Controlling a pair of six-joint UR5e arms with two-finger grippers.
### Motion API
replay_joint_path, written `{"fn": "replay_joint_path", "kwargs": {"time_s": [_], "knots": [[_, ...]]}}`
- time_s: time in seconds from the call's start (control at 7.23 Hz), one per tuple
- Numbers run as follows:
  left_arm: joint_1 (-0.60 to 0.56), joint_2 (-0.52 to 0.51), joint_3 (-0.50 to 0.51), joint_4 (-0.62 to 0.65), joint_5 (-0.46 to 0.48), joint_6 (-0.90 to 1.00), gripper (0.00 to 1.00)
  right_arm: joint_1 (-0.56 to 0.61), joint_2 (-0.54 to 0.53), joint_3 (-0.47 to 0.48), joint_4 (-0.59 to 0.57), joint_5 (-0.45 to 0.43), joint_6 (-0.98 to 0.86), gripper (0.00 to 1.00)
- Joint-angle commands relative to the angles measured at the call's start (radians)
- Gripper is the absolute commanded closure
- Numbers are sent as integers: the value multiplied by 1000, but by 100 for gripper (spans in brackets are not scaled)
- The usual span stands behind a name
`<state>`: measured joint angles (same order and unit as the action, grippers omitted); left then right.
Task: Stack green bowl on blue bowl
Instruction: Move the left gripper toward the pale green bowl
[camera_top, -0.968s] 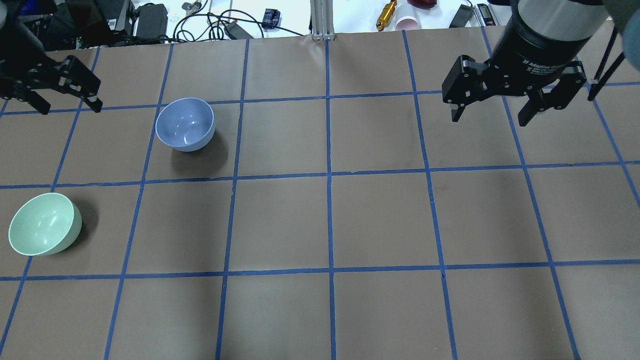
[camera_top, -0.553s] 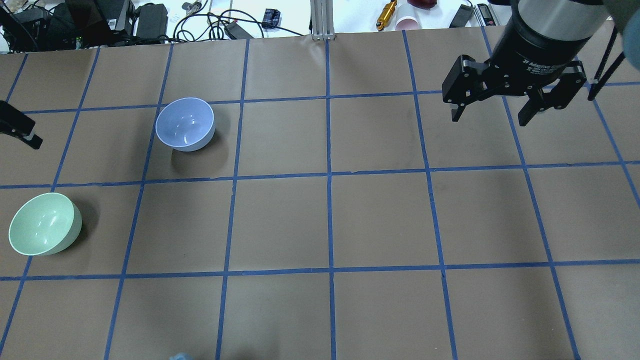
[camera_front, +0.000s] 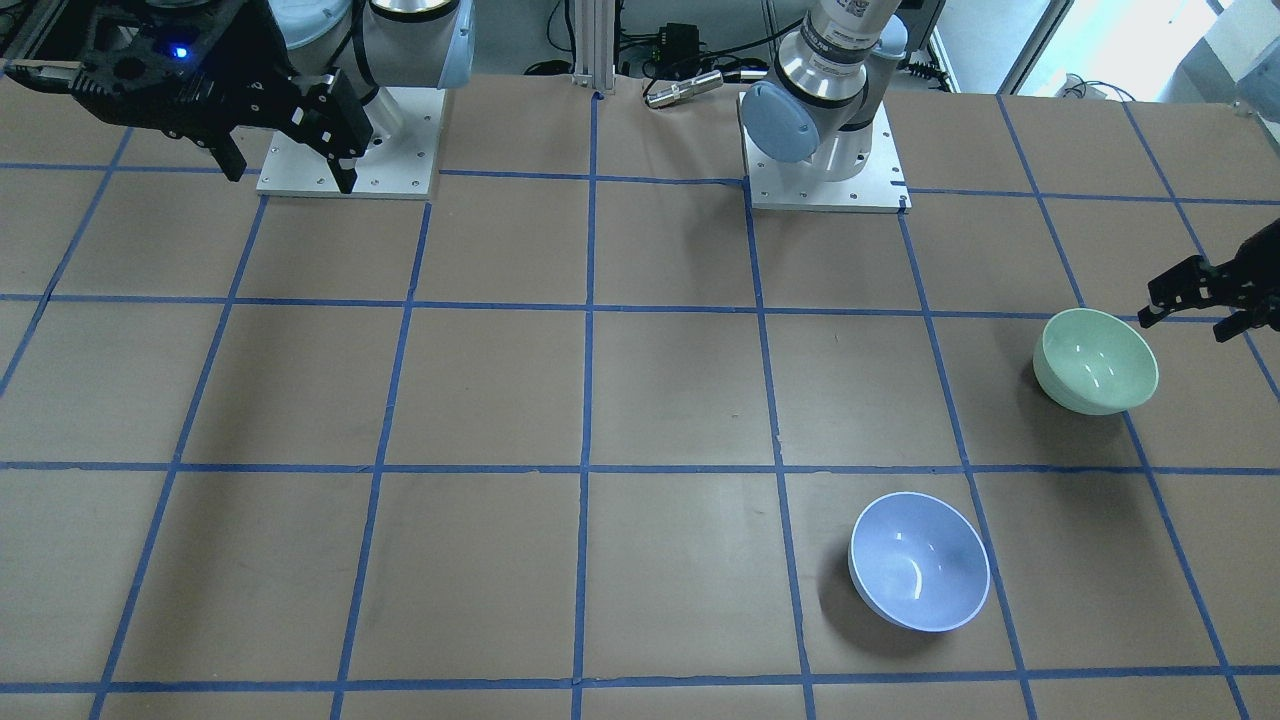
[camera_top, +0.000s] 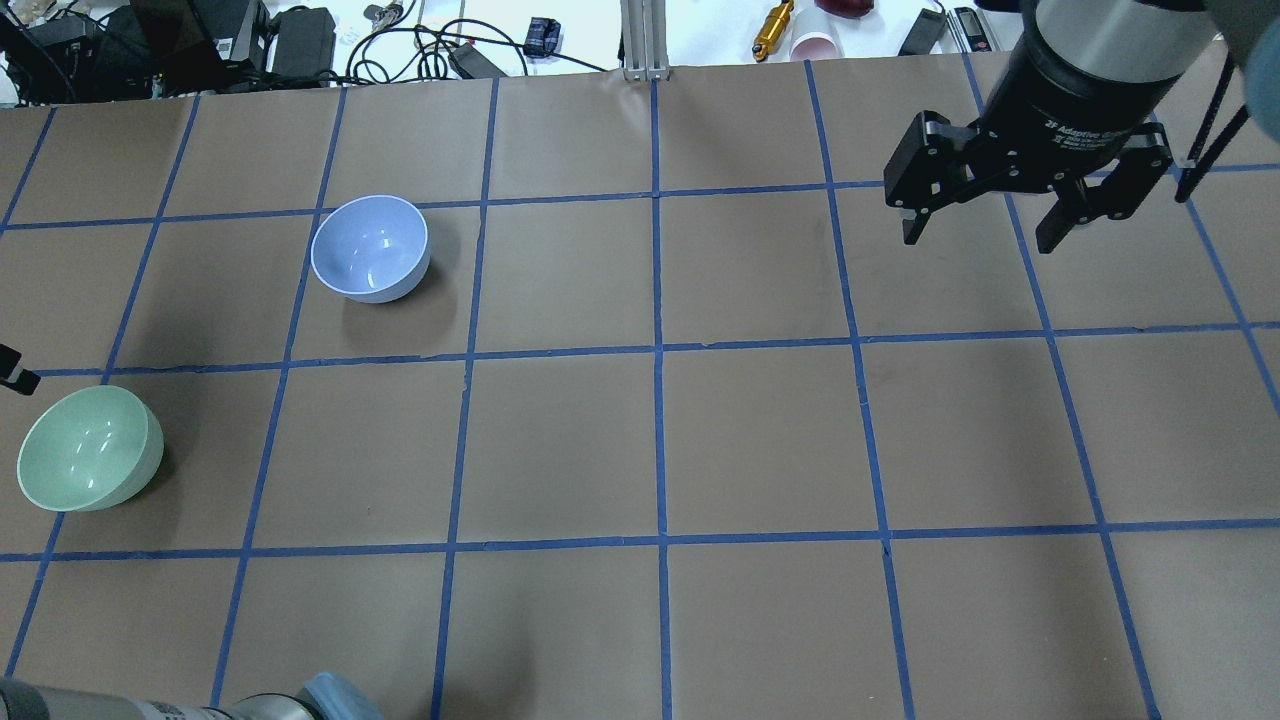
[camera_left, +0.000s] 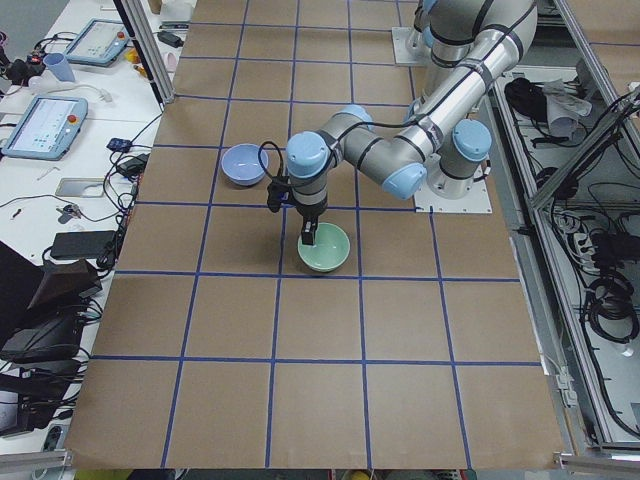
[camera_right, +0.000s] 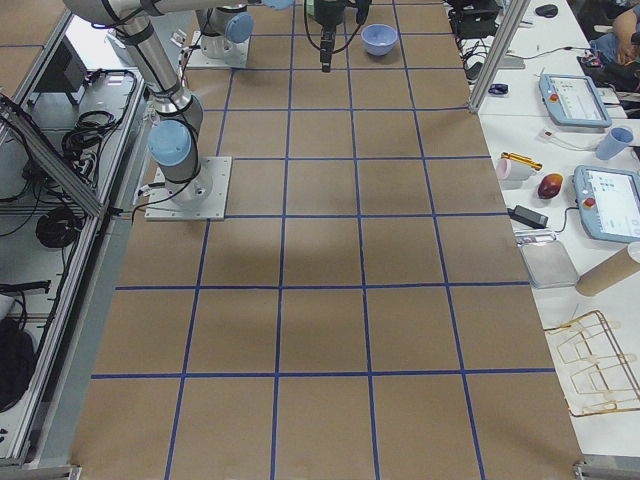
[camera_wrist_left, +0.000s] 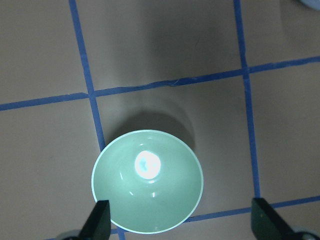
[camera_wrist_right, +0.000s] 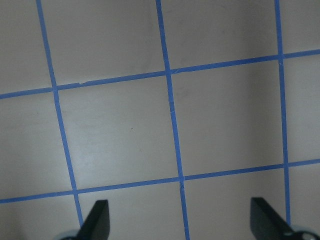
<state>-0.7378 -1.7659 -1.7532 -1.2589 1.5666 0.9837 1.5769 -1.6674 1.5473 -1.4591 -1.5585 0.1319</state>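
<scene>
The green bowl (camera_top: 90, 448) stands upright at the table's left edge; it also shows in the front view (camera_front: 1095, 360), the left side view (camera_left: 324, 248) and the left wrist view (camera_wrist_left: 147, 181). The blue bowl (camera_top: 370, 248) stands upright and empty further back and to the right (camera_front: 918, 575). My left gripper (camera_front: 1185, 325) is open and empty, hovering above the green bowl's far side; in its wrist view (camera_wrist_left: 182, 222) the bowl lies mostly between the fingers. My right gripper (camera_top: 978, 238) is open and empty, high over the back right (camera_front: 290, 178).
The table is brown paper with a blue tape grid (camera_top: 660, 350). Cables, a pink cup (camera_top: 815, 45) and a yellow tool (camera_top: 773, 28) lie past the back edge. The two arm bases (camera_front: 825, 150) stand at the robot's side.
My left gripper has moved from the back left toward the near side, to above the green bowl, and has almost left the overhead view. The right arm and both bowls have not moved.
</scene>
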Motion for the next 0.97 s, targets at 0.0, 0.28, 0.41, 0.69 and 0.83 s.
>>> {"fn": "replay_joint_path", "kwargs": {"time_s": [0.0,0.28,0.41,0.69,0.83], "knots": [[70,-85,-43,122,3,71,0,0,0,0,0,0,0,0],[118,-153,-46,122,-8,98,0,0,0,-1,-1,0,0,0],[118,-170,-43,124,-14,96,0,0,0,-1,-1,0,0,0],[118,-187,-45,138,-39,87,6,0,0,-1,-1,0,0,0],[118,-190,-42,139,-45,79,6,0,0,-1,-1,0,0,0]]}}
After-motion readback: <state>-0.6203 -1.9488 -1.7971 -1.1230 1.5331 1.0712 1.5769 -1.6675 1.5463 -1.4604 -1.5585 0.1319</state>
